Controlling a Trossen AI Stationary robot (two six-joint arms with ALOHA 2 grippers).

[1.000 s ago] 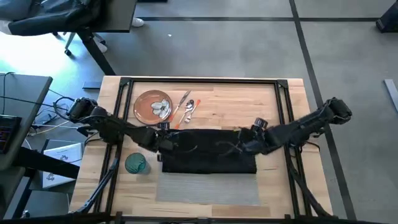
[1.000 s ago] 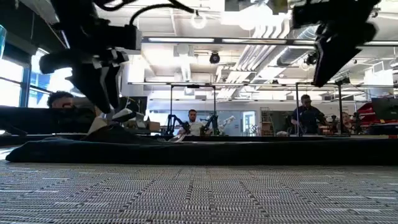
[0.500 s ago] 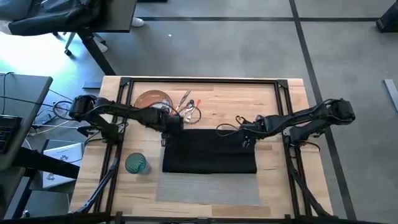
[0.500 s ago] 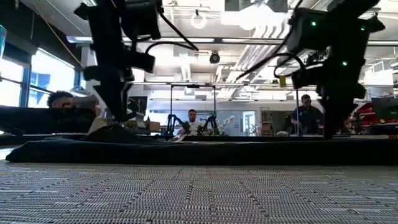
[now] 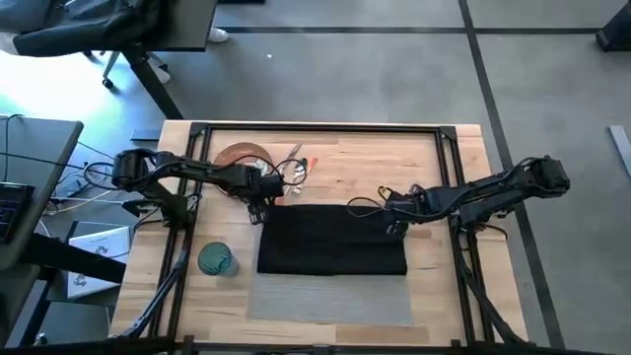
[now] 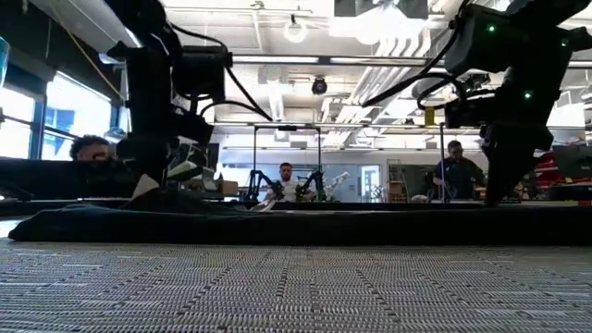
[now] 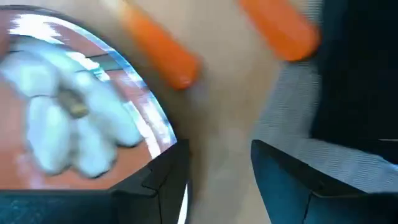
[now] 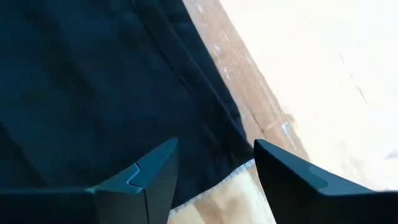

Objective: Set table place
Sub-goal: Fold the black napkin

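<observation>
Where mat shows, black napkin (image 5: 331, 240) flat

Plate (image 5: 237, 158) and cutlery (image 5: 296, 168) crowd the table (image 5: 394, 158)'s far-left corner.

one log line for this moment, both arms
left gripper: open, by plate | right gripper: open, at napkin edge | glass: untouched

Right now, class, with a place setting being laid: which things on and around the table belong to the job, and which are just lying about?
Belong to the job:
placemat
black napkin
orange-brown plate
orange-handled cutlery
teal glass

Lying about:
cables beside the table
papers on the side desk
</observation>
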